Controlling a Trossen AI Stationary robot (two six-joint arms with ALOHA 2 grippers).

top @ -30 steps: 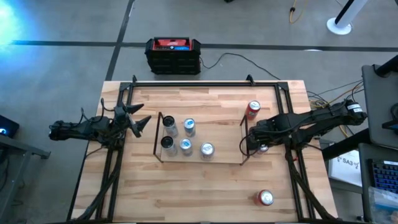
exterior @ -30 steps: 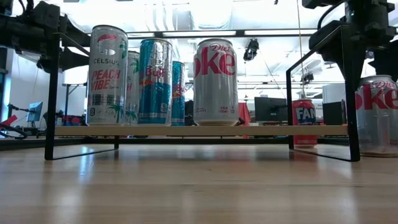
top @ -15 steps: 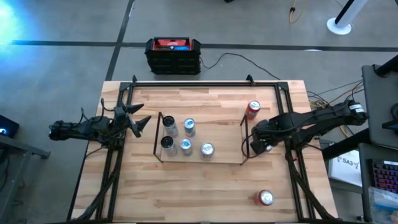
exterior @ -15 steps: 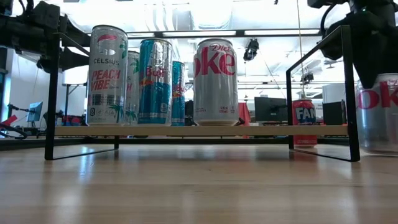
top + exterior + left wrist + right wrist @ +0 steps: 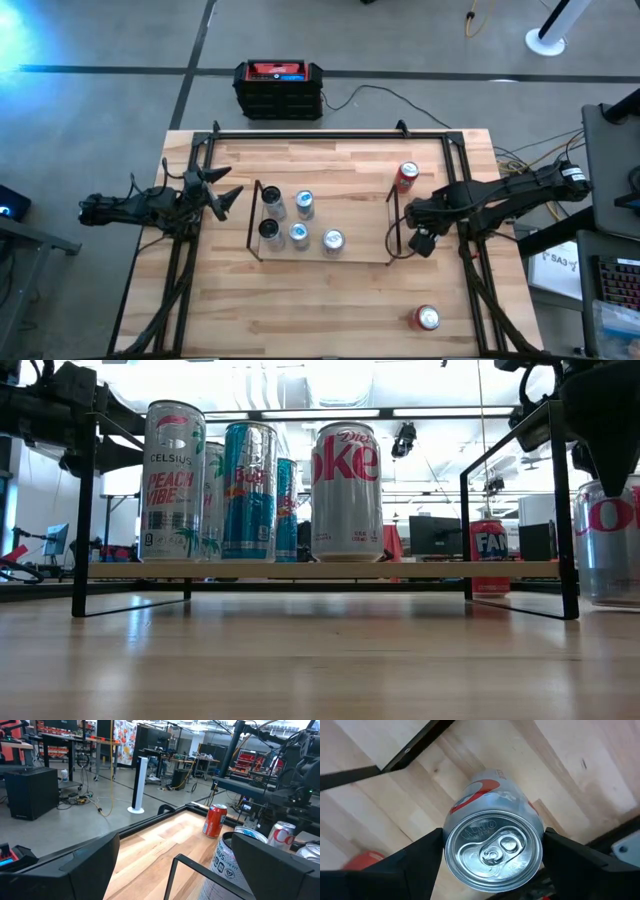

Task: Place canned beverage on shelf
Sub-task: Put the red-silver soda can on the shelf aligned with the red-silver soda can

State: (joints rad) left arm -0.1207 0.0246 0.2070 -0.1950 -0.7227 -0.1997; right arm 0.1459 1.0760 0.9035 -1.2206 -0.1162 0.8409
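Right gripper (image 5: 422, 242) part open from above around the silver cola can (image 5: 492, 852), one finger on each side of the rim, not yet closed for a lift. Can stands just outside the right end of the shelf (image 5: 360, 235), near the bench's right edge; the base is still on the wood. Blocked from the deck by the black end frame (image 5: 556, 510), so probably needs raising over it rather than sliding in. Free deck on the right half; left half taken by a cluster of cans (image 5: 298, 235). Beyond, a red can (image 5: 407, 176) towards the far right corner, another can (image 5: 427, 318) by the near right corner. Left gripper (image 5: 225, 195) spread wide, idle at the left edge.
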